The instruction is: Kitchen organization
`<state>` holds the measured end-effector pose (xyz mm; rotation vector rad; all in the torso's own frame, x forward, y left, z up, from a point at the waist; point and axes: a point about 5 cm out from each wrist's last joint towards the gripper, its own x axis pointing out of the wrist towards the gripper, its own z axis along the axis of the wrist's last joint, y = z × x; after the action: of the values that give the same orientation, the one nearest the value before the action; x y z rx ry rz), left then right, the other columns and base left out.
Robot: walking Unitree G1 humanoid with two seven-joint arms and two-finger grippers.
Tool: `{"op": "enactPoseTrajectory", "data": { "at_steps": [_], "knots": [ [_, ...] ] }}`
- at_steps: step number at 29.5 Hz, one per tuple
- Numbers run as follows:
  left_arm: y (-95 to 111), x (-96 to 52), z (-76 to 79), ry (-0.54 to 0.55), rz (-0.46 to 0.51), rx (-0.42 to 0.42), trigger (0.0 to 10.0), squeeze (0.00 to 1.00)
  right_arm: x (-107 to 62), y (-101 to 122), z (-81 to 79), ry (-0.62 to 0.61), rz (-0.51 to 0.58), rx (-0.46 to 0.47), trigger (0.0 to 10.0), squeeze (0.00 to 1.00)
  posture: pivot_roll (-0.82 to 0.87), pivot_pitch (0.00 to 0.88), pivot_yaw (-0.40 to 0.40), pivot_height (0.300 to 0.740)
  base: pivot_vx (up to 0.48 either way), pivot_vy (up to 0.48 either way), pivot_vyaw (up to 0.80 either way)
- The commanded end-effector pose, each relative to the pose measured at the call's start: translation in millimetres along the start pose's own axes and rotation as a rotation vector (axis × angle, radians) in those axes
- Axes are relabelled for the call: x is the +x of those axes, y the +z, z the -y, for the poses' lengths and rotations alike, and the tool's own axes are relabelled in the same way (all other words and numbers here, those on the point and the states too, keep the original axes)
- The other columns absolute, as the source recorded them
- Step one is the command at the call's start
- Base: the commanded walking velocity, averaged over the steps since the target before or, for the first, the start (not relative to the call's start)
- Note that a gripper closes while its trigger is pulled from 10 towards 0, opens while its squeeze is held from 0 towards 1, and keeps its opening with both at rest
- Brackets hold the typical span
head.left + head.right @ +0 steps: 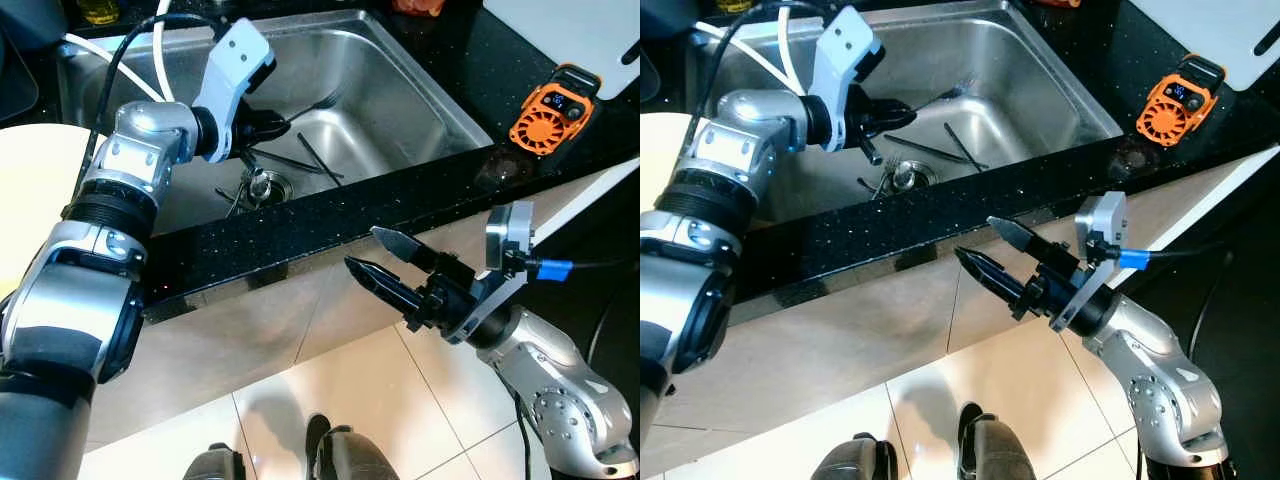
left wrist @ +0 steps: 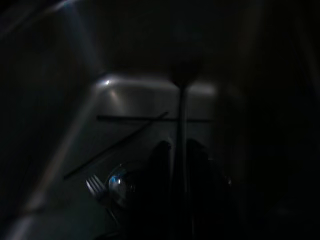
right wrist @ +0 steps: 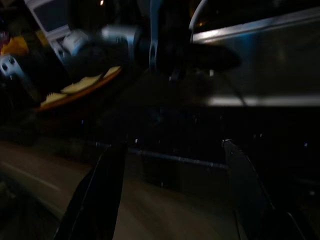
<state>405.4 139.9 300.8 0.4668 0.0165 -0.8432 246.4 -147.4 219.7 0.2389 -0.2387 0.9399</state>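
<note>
While the left claw [image 1: 268, 122] is clamped on a utensil handle [image 2: 182, 125] above the sink [image 1: 420, 95], lift straight, clearing the chopsticks [image 1: 320, 158] beneath; right claw [image 1: 385, 262] waits spread below the worktop [image 1: 300, 235].

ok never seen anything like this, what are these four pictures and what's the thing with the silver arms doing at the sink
It is a humanoid robot with two silver arms, each ending in a gripper of two long black fingers. The two bright pictures come from a stereo camera on its head, looking down at a steel sink set in a black counter. The two dark pictures come from cameras on its wrists.

The left gripper is inside the sink, shut on a thin utensil that sticks out past its fingers. Dark chopsticks and a fork lie by the drain. The right gripper hangs open in front of the counter, holding nothing. An orange gadget sits on the counter.
</note>
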Motion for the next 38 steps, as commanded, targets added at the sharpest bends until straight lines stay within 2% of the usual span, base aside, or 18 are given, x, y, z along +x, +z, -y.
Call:
{"op": "enactPoseTrajectory", "data": {
  "at_steps": [1,2,3,8,9,14,16,17,18,25,26,28,29,33,35,36,37,38],
  "knots": [
    [-3.8,-2.9,-3.1,0.011,-0.02,0.013,10.0,0.92,-2.0,9.0,-1.6,-0.002,0.036,-0.007,10.0,0.0,0.0,0.286,-0.047,0.74,0.0,0.0,0.0],
    [-4.3,-2.8,-3.4,0.013,-0.021,0.01,10.0,0.92,-2.0,10.1,-1.4,-0.003,0.041,-0.007,10.0,0.0,0.0,0.286,-0.047,0.74,0.0,0.0,0.0],
    [-4.7,-2.8,-3.2,0.01,-0.022,0.015,10.0,1.0,-1.7,11.0,-0.8,-0.007,0.046,-0.008,10.0,0.0,0.0,0.283,-0.045,0.74,0.0,0.0,0.0],
    [-2.5,-2.4,-3.5,0.022,-0.012,0.032,10.0,1.0,-1.3,12.2,0.1,-0.012,0.056,-0.01,10.0,0.0,0.0,0.279,-0.043,0.74,0.0,0.0,0.0],
    [4.4,-4.0,-5.8,0.036,0.02,0.039,10.0,0.0,-0.7,12.2,0.2,-0.012,0.059,-0.01,10.0,0.0,0.0,0.269,-0.041,0.74,0.0,0.0,0.0],
    [28.4,-12.6,-13.3,0.066,0.139,0.048,10.0,0.0,1.6,11.2,1.4,-0.01,0.065,-0.012,10.0,0.0,0.01,0.248,-0.043,0.74,0.0,0.0,0.0],
    [52.8,-25.7,-18.0,0.065,0.263,0.055,10.0,0.0,4.3,10.8,3.4,-0.006,0.068,-0.014,10.0,0.0,0.02,0.228,-0.048,0.74,0.0,0.0,0.0],
    [52.8,-25.7,-18.0,0.065,0.263,0.055,10.0,0.0,4.3,10.8,3.4,-0.006,0.068,-0.014,10.0,0.0,0.02,0.228,-0.048,0.74,0.0,0.0,0.0],
    [74.4,-42.7,-19.7,0.052,0.377,0.058,10.0,0.0,6.5,10.6,4.8,0.001,0.071,-0.014,10.0,0.0,0.03,0.216,-0.052,0.74,0.0,0.0,0.0],
    [104.1,-79.0,-10.7,-0.009,0.569,0.056,10.0,0.0,13.4,10.5,8.3,0.024,0.083,-0.018,10.0,0.0,0.06,0.184,-0.063,0.74,0.0,0.0,0.0],
    [104.1,-79.0,-10.7,-0.009,0.569,0.056,10.0,0.0,13.4,10.5,8.3,0.024,0.083,-0.018,10.0,0.0,0.06,0.184,-0.063,0.74,0.0,0.0,0.0],
    [111.0,-94.6,2.4,-0.075,0.656,0.036,10.0,0.0,17.8,11.2,9.8,0.041,0.093,-0.02,10.0,0.0,0.07,0.162,-0.068,0.74,0.0,0.0,0.0],
    [111.0,-94.6,2.4,-0.075,0.656,0.036,10.0,0.0,17.8,11.2,9.8,0.041,0.093,-0.02,10.0,0.0,0.07,0.162,-0.068,0.74,0.0,0.0,0.0],
    [110.2,-115.9,38.7,-0.206,0.777,-0.002,10.0,0.0,27.1,8.7,10.0,0.066,0.107,-0.016,10.0,0.0,0.08,0.142,-0.068,0.74,0.0,0.0,0.0],
    [110.2,-115.9,38.7,-0.206,0.777,-0.002,10.0,0.0,27.1,8.7,10.0,0.066,0.107,-0.016,10.0,0.0,0.08,0.142,-0.068,0.74,0.0,0.0,0.0],
    [100.9,-119.4,55.0,-0.256,0.801,-0.041,10.0,0.0,32.2,3.3,8.8,0.067,0.108,-0.003,10.0,0.0,0.09,0.136,-0.07,0.74,0.0,0.0,0.0],
    [100.9,-119.4,55.0,-0.256,0.801,-0.041,10.0,0.0,32.2,3.3,8.8,0.067,0.108,-0.003,10.0,0.0,0.09,0.136,-0.07,0.74,0.0,0.0,0.0],
    [92.9,-119.8,64.8,-0.286,0.806,-0.068,10.0,0.0,35.4,-0.5,8.2,0.064,0.107,0.007,10.0,0.0,0.09,0.135,-0.069,0.74,0.0,0.0,0.0]
  ]
}}
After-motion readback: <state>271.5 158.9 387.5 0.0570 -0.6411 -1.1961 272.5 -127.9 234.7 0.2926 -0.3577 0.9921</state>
